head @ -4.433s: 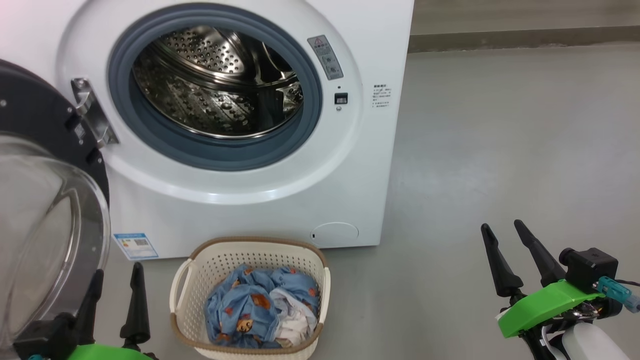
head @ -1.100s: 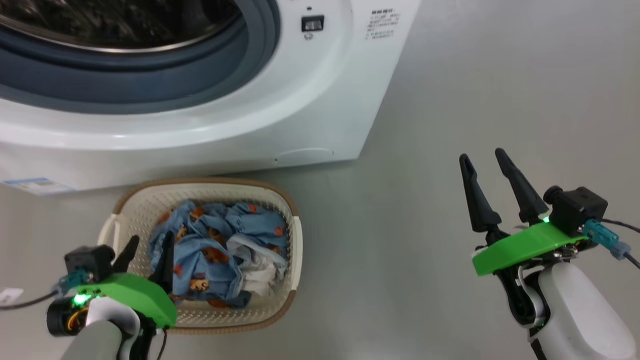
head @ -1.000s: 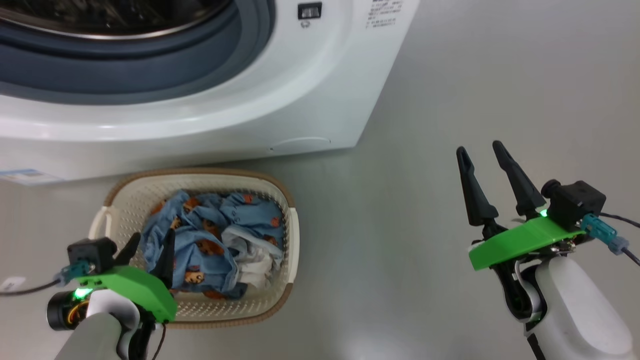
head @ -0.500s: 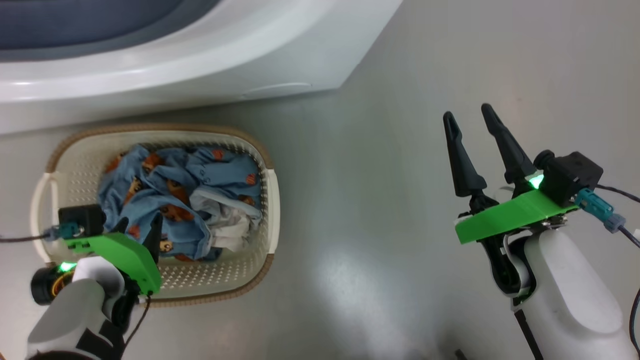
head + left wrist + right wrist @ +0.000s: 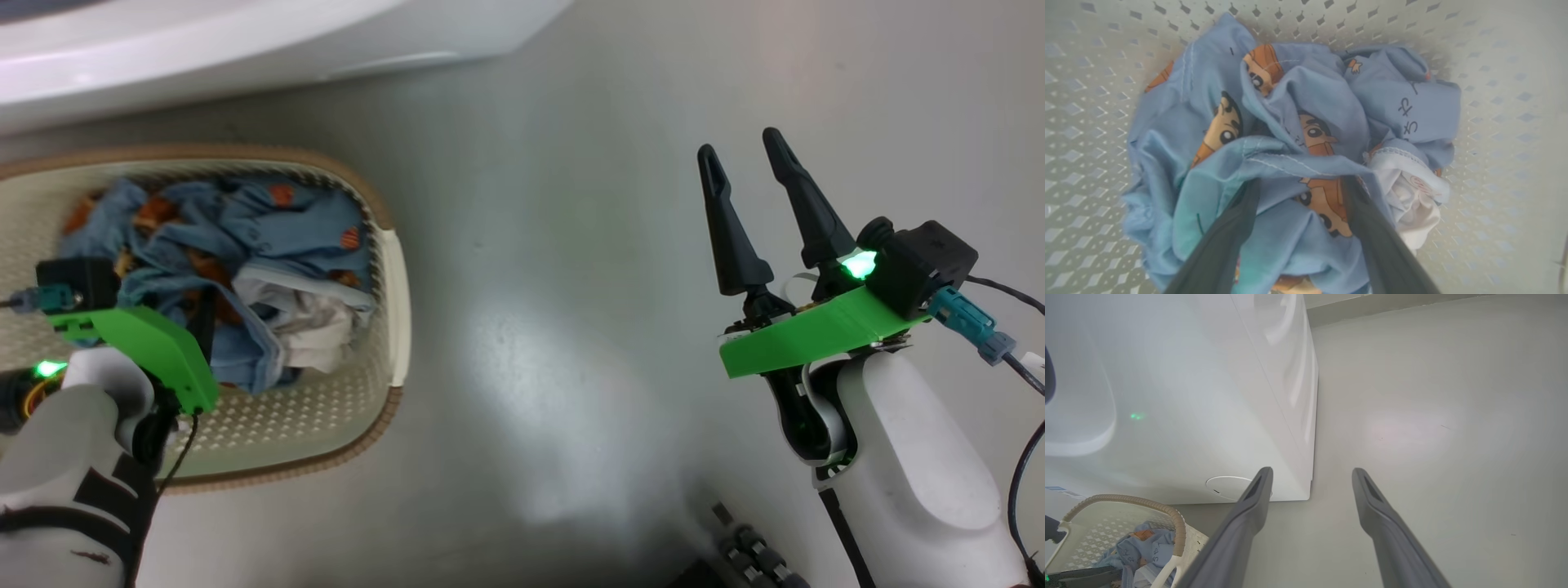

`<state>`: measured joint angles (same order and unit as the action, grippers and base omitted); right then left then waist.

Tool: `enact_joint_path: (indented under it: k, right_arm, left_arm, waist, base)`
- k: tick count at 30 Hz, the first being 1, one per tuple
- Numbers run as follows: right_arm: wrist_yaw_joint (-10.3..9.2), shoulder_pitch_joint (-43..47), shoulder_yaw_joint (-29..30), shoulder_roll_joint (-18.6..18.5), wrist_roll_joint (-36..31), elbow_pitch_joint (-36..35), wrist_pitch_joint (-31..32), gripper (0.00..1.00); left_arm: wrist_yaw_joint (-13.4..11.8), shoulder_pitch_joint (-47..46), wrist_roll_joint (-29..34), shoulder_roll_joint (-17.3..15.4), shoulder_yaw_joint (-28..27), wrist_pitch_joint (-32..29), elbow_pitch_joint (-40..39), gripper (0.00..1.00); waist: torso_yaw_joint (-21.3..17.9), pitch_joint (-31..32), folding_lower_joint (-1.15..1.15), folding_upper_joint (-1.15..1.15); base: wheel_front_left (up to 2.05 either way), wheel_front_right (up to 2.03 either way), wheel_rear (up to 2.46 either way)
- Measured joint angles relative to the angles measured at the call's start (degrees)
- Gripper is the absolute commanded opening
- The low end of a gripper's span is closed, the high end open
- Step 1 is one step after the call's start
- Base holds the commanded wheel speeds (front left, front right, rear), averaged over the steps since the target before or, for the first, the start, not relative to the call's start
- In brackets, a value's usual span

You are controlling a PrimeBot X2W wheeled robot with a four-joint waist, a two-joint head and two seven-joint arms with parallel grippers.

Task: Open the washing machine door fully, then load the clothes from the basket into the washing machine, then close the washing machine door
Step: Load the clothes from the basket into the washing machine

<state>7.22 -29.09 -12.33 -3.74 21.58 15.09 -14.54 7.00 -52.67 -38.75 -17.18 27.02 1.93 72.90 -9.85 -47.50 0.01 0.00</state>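
Floor [image 5: 571,245] here is smooth grey-green concrete-looking stuff, kinda glossy, with a pale glare patch on it. In the right wrist view it runs back to a darker strip along the base of the wall [image 5: 1372,306]. The washing machine [image 5: 1188,396] is a big white box standing on that floor, with its little round flap [image 5: 1229,486] low on the front near the corner. The basket [image 5: 392,269] sits on the floor right in front of the machine, cream perforated plastic with a brown rim. The clothes [image 5: 1290,122] are bunched up inside it: light-blue fabric with orange-brown cartoon prints, plus a white piece [image 5: 1412,196] tucked along one side of the pile. Now the claws. The left gripper [image 5: 1301,181] is down inside the basket, jaws spread wide, both fingertips pushed into the blue fabric with a fold of it sitting between them. It's touching the cloth but not pinching it. The right gripper [image 5: 739,143] hangs over bare floor well off to the side of the basket, jaws wide apart too, with nothing in them and nothing touching them.
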Motion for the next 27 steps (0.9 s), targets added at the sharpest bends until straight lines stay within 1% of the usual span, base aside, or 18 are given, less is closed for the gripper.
enact_joint_path:
  k: [6,14,15,16,23,27]
  right_arm:
    - [0.00,-0.12,-0.26,0.24,0.00,-0.63,0.00,1.00]
    - [0.00,-0.12,-0.40,0.35,0.03,-1.07,-0.01,1.00]
    - [0.00,-0.13,-0.43,0.35,0.09,-1.12,-0.01,1.00]
    - [0.00,-0.14,-0.48,0.36,0.11,-1.18,-0.01,1.00]
    - [0.00,-1.25,-0.62,0.40,0.19,-1.19,-0.01,1.00]
    - [0.00,-1.28,-0.78,0.40,0.38,-1.02,-0.01,1.00]
  left_arm:
    - [0.01,-1.60,-0.04,-0.41,-0.01,-0.29,0.36,1.00]
    - [0.02,-2.65,-0.08,-1.24,0.60,-1.26,0.86,1.00]
    - [0.03,-2.67,-0.08,-1.29,0.65,-1.26,0.87,0.45]
    - [0.03,-2.66,-0.09,-1.34,0.68,-1.26,0.91,0.00]
    - [0.11,-2.65,-0.59,-1.31,1.05,-1.33,1.01,0.00]
    - [0.52,-2.14,-1.42,-0.49,1.98,0.63,0.77,0.00]
  waist:
    - [-2.01,-2.96,0.00,0.00]
    - [-3.99,-4.72,0.00,0.00]
    - [-4.10,-4.81,0.00,0.00]
    - [-4.18,-4.88,0.00,0.00]
    - [-3.94,-4.49,0.00,0.00]
    - [-3.48,-2.55,0.00,0.00]
  base:
    - [0.00,0.00,0.00]
    - [0.00,0.00,0.00]
    - [0.00,0.00,0.00]
    - [0.00,0.00,0.00]
    - [0.00,0.00,0.00]
    - [0.00,0.00,0.00]
